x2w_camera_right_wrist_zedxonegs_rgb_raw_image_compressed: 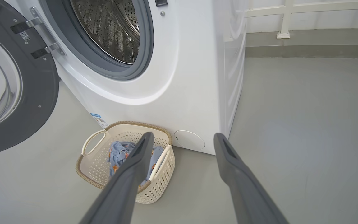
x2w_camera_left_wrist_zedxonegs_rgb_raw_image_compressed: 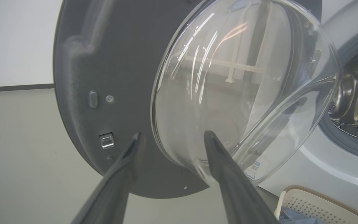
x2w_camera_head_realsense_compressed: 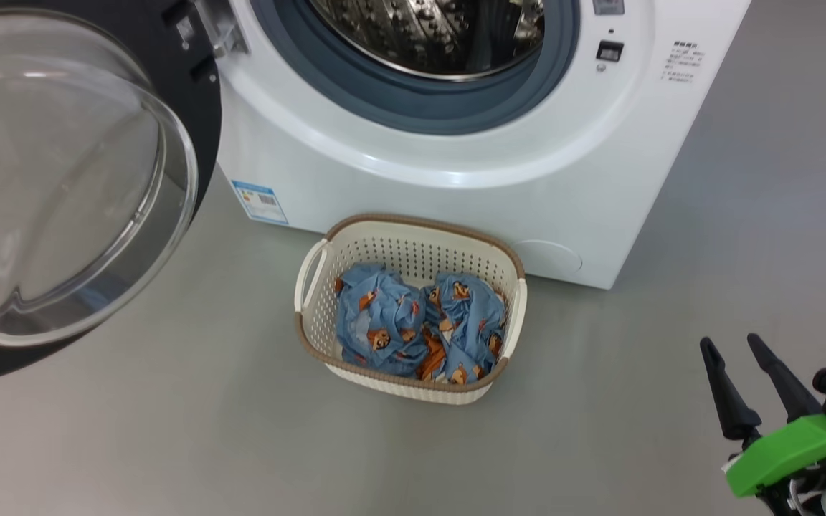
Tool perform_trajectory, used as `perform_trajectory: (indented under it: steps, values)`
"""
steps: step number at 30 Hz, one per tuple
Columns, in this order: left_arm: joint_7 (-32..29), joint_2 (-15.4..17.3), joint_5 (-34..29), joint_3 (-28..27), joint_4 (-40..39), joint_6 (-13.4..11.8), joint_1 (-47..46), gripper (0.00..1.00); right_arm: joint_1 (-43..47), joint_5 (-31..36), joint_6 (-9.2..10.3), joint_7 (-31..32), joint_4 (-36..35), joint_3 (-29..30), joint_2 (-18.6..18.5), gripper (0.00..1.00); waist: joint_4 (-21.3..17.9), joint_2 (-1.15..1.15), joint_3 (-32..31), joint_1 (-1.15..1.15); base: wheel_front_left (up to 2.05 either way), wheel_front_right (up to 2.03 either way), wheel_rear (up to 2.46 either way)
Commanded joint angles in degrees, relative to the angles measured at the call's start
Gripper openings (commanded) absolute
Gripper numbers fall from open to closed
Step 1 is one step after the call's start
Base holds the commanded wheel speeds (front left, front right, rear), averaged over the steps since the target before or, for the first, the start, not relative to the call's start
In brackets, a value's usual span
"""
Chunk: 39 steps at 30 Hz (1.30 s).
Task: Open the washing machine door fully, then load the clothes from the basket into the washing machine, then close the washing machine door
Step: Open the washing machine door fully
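The grey floor carries the washing machine, a white box at the top of the head view. Its round mouth is uncovered, showing the steel drum inside the grey rubber seal. The washing machine door stands swung out on the robot's left, hinged at the left edge of the mouth. Its black rim faces inward, and the clear glass bowl bulges toward the head camera. The basket sits on the floor just in front of the machine's lower front panel, below the mouth, upright, with a white handle on its left side. The clothes lie bunched inside the basket in two blue heaps, with orange showing between them. The right hand hovers at the lower right of the head view, well apart from the basket, its two dark fingers spread wide with nothing between them. In the right wrist view the same hand points nearly level toward the basket and the machine's corner. The left hand is close to the inner face of the door, its fingers far apart and gripping nothing. One fingertip shows against the dark rim and the other against the glass bowl, but I cannot tell whether either touches. A small blue label is stuck low on the machine's front left, and a round flap sits low on its right.
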<state>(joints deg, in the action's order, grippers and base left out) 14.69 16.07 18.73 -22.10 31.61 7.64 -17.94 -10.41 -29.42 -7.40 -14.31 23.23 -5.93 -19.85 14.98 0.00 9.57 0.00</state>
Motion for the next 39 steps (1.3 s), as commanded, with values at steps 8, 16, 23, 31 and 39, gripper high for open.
perform_trajectory:
  steps: [8,16,23,31,39]
  values:
    - [0.30,0.99,2.17,5.70,-6.82,-0.16,6.69,1.00,3.35,-1.11,-0.09,-0.69,-1.52,-0.07,-0.51,1.00,-1.80,0.00,-3.97,0.00,0.00,0.00,0.00]
    - [0.30,0.96,5.69,14.21,-12.64,-0.15,10.21,1.00,4.32,-1.09,-0.09,-0.69,-2.24,1.52,-0.49,1.00,-5.36,0.00,-4.54,0.00,0.00,0.00,0.00]
    - [0.30,2.13,8.08,19.42,-15.12,-0.15,11.01,1.00,4.72,-0.76,-0.09,-0.69,-2.81,2.48,-0.07,1.00,-9.17,0.00,-4.36,0.00,0.00,0.00,0.00]
    - [0.30,2.24,8.25,22.55,-16.63,-0.15,10.47,1.00,4.53,-0.62,-0.09,-0.69,-3.08,3.39,0.18,1.00,-13.24,0.00,-3.61,0.00,0.00,0.00,0.00]
    - [0.30,2.14,9.27,24.32,-17.61,-0.15,10.25,1.00,4.47,-0.44,-0.09,-0.69,-3.41,3.80,0.42,1.00,-16.07,0.00,-3.52,0.00,0.00,0.00,0.00]
